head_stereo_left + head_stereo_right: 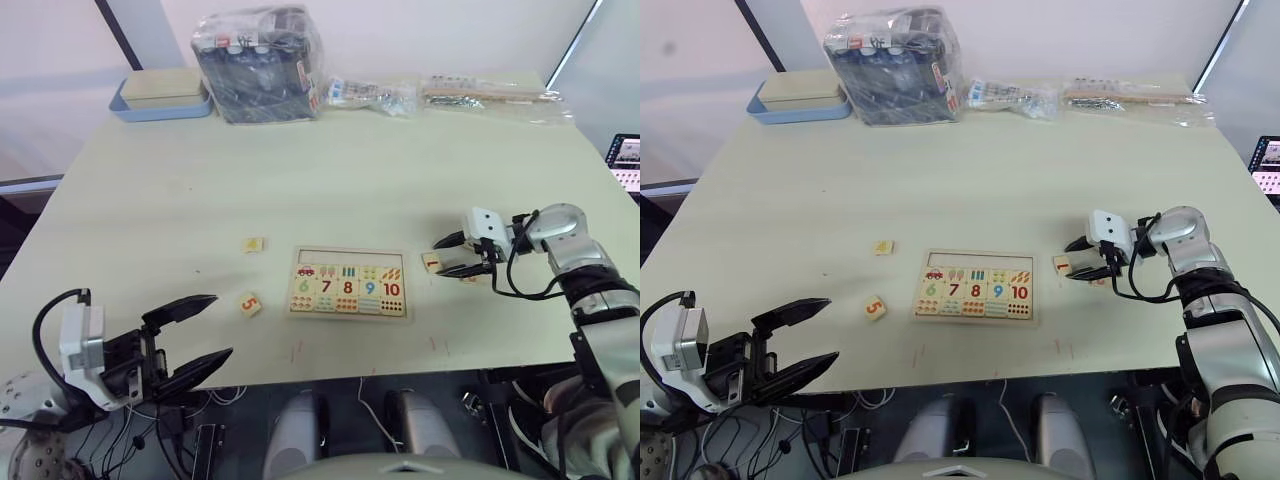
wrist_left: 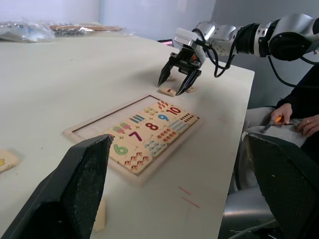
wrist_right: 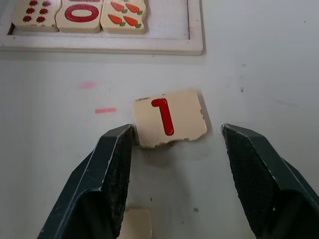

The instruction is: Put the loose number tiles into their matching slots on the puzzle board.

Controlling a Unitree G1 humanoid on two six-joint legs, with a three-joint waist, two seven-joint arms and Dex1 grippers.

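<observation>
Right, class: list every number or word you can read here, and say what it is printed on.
"1": loose tile between the right tool fingers.
"5": loose tile left of the puzzle board.
"6", "7", "8", "9", "10": fixed board squares.
Tile beyond the 5: unreadable.
Bagged packages: print too small.

tile "1", tile "5", board 6–10

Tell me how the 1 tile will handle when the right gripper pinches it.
The 1 tile looks like a thin, rigid wooden square, so it probably won't bend. Lying flat on the table, it offers only low edges, so the open right gripper may slide it rather than lift it. Its chipped lower edge suggests that the corners are somewhat fragile.
</observation>
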